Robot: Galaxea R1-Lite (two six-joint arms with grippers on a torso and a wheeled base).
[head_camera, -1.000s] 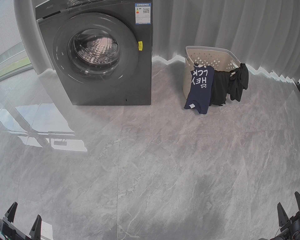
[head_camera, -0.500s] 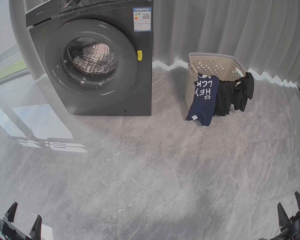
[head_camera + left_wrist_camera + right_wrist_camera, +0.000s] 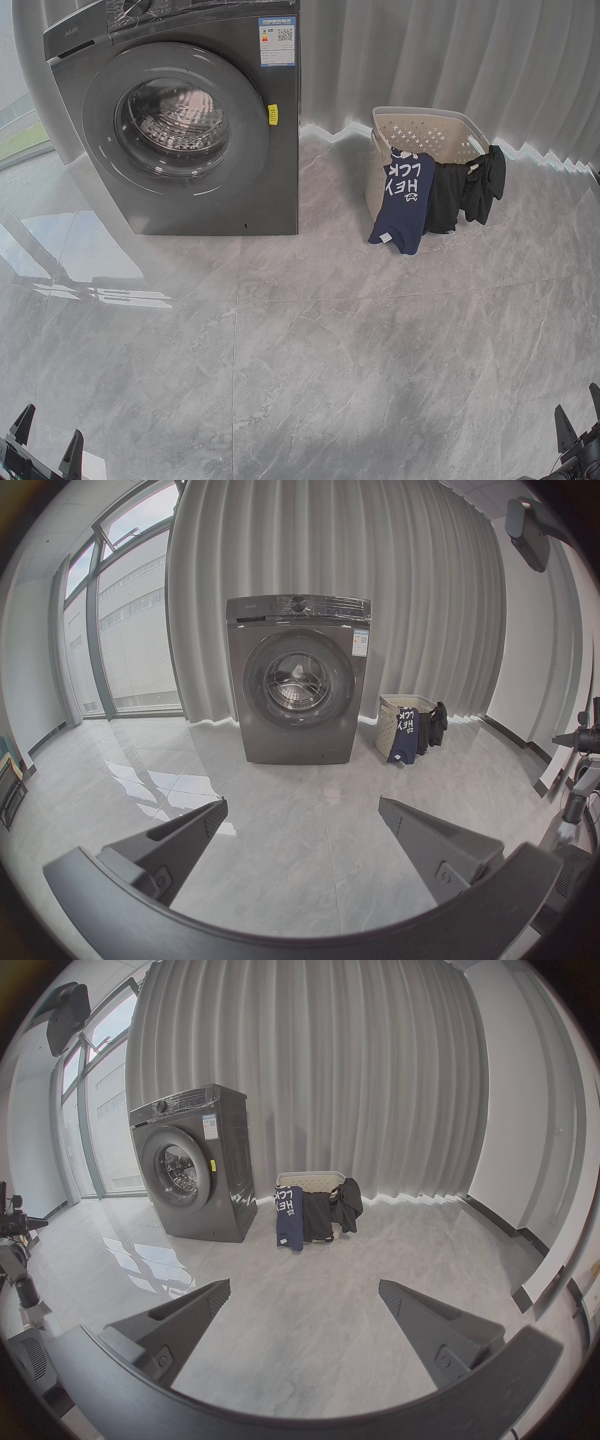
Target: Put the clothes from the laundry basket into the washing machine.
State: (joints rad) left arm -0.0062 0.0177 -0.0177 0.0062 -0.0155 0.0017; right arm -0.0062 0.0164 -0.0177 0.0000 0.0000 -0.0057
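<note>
Gaping empty, left gripper [image 3: 301, 801] and right gripper [image 3: 304, 1282] sit well short of the laundry basket [image 3: 417, 133] draped with a navy T-shirt [image 3: 405, 201].

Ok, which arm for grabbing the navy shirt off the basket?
Right, probably: the beige plastic laundry basket with the navy printed T-shirt stands on the robot's right, nearer the open right claw, though far off.

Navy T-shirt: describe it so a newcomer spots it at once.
Right of the grey washing machine stands a cream laundry basket. The navy T-shirt hangs over its front rim, nearest the machine. Only it has white lettering; the clothes beside it are black.
</note>
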